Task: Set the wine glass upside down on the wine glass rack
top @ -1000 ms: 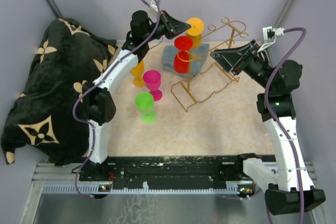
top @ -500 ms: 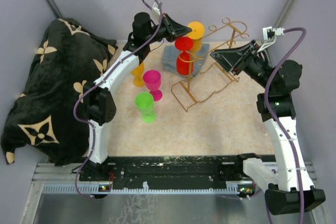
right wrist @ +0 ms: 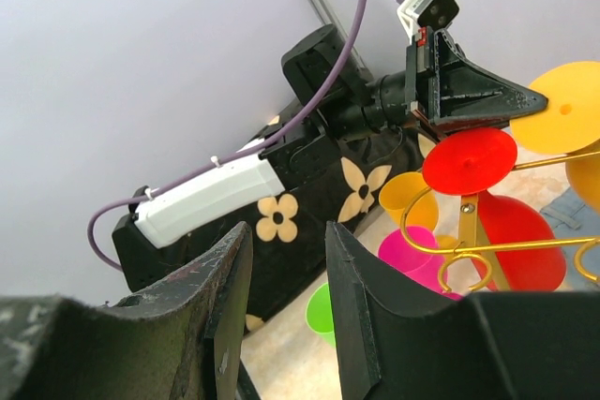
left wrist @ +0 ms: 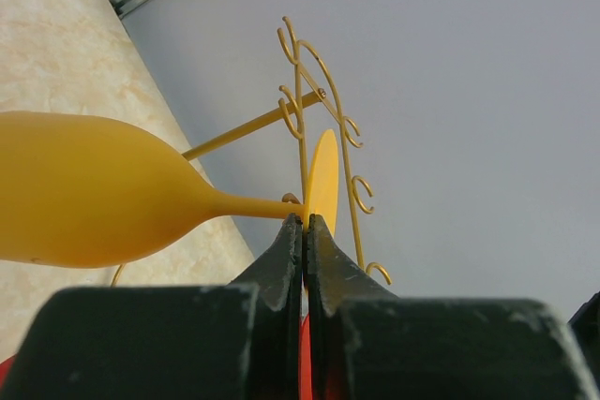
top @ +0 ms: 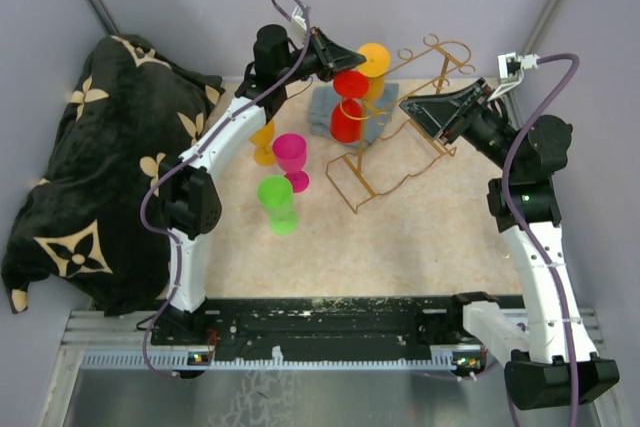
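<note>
Currently left gripper (left wrist: pixel 305 227) has its fingers pressed together on the rim of the yellow wine glass (left wrist: pixel 84 189) foot, a thin pinch with no visible gap. From the top the glass is foot-up, bowl down, at the left end of the wine glass rack (left wrist: pixel 248 125), just behind the red wine glass (top: pixel 347 122). Left wrist view puts the stem right at the gold curled loops. Can't tell whether the stem is actually in a rail slot or just beside it.

Red wine glass hangs inverted on the rack, foot on the top rail and bowl below, over a grey-blue cloth (top: pixel 322 112).

Right gripper (right wrist: pixel 288 241) sits on the right side of the rack well above top-rail height. Fingers are spread, nothing between them, and it touches nothing that I can see.

On the table (top: pixel 400 237), left of the rack, all upright:
- other yellow glass (top: pixel 262 142), nearest the left arm
- magenta glass (top: pixel 291 155), just beside it
- green glass (top: pixel 276 195), nearest the bases

Black blanket (top: pixel 90 167) with cream flower print is bunched along the left edge.
</note>
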Robot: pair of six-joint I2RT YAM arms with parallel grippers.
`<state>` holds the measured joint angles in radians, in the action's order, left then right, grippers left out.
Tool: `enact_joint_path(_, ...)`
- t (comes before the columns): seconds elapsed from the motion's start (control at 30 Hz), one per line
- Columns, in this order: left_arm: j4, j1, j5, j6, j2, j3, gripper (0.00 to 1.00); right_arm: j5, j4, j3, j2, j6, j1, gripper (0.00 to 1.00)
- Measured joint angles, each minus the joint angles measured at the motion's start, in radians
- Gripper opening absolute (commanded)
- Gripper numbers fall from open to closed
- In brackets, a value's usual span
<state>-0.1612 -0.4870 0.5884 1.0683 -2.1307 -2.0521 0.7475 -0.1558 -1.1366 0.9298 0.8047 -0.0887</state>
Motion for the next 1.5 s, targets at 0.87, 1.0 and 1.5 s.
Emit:
enact_joint_path(0.87, 0.037, 0.0, 0.053, -0.026, -0.003, -0.067, 0.0, -0.003, 0.001, 0.017, -0.005, 0.003, 0.0, 0.38)
enact_joint_path(1.0, 0.05, 0.0, 0.063, -0.028, -0.012, -0.09, 0.0, -0.005, 0.0, 0.017, -0.006, 0.003, 0.0, 0.38)
enact_joint_path(1.5, 0.107, 0.0, 0.109, -0.053, -0.024, -0.115, 0.0, -0.006, 0.0, 0.017, -0.006, 0.004, 0.0, 0.38)
